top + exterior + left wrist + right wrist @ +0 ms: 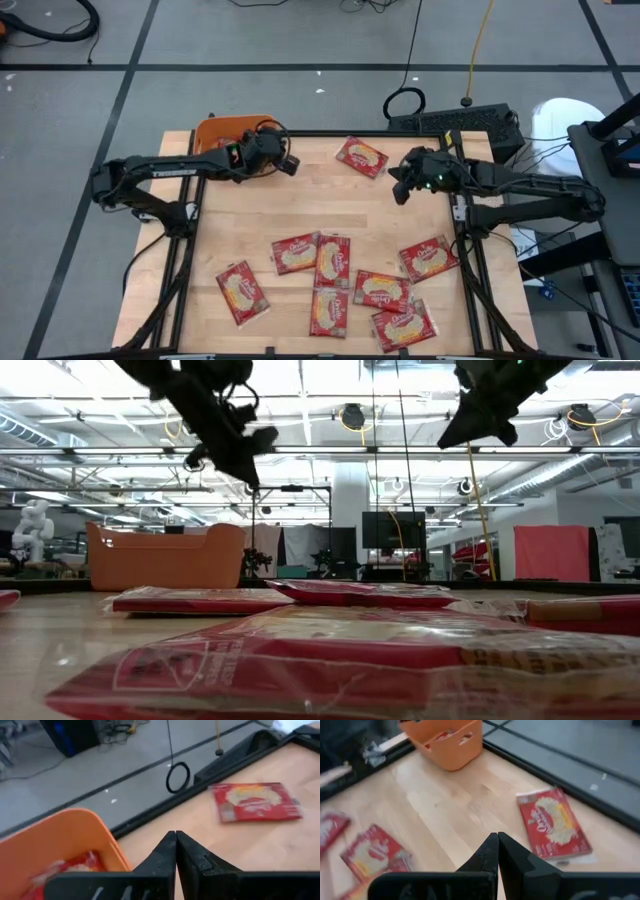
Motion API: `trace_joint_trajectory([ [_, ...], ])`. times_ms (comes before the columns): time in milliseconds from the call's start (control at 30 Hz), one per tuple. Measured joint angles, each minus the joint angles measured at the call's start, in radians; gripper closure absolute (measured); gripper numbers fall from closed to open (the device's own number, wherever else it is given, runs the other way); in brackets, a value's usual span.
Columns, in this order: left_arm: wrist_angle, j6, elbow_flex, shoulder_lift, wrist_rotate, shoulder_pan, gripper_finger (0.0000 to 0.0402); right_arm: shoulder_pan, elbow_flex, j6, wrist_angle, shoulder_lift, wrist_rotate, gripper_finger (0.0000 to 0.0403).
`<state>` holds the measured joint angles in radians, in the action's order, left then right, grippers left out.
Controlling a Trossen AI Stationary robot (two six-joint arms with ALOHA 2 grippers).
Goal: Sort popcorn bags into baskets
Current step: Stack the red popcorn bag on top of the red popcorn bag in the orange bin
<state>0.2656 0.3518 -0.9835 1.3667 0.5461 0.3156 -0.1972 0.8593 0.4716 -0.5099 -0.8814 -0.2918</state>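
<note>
Popcorn bags lie flat on my table; 1 lone bag (361,156) sits between my grippers, the orange basket (215,130) far-left. Left gripper (290,165) and right gripper (400,193) hover closed, empty. Film looks light, slippery: pinch an edge.

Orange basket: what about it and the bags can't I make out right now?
- Orange basket, high view: left pincer and its arm cover most of the inside, so the bag count is hidden.
- Left wrist view: basket cut off by the edge.
- Lone popcorn bag: lettering too small to read.
- Low view: nearest bag blurred.
</note>
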Motion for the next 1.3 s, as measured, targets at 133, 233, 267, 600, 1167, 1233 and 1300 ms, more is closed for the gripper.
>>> trace_joint_trajectory([
  [133,0.144,0.101,-0.085,-0.032,-0.048,-0.051,0.0392,-0.139,0.0,0.043,0.049,-0.05,0.187,0.0403],
  [233,0.258,0.222,-0.153,-0.052,-0.059,-0.093,0.0392,-0.23,0.0,0.045,0.104,-0.112,0.341,0.0403],
  [267,0.297,0.267,-0.174,-0.059,-0.059,-0.105,0.0392,-0.255,0.006,0.046,0.115,-0.135,0.374,0.0403],
  [600,0.491,0.427,-0.234,-0.192,-0.209,-0.127,0.0392,-0.427,0.217,0.163,-0.042,-0.411,0.396,0.0382],
  [1167,0.607,0.203,-0.236,-0.354,-0.178,0.035,0.0392,-0.584,0.308,0.169,-0.152,-0.632,0.458,0.0237],
  [1233,0.608,0.173,-0.235,-0.352,-0.179,0.06,0.0392,-0.608,0.299,0.152,-0.152,-0.654,0.477,0.0226],
  [1300,0.607,0.165,-0.235,-0.348,-0.179,0.083,0.0392,-0.627,0.293,0.144,-0.145,-0.671,0.476,0.0217],
])
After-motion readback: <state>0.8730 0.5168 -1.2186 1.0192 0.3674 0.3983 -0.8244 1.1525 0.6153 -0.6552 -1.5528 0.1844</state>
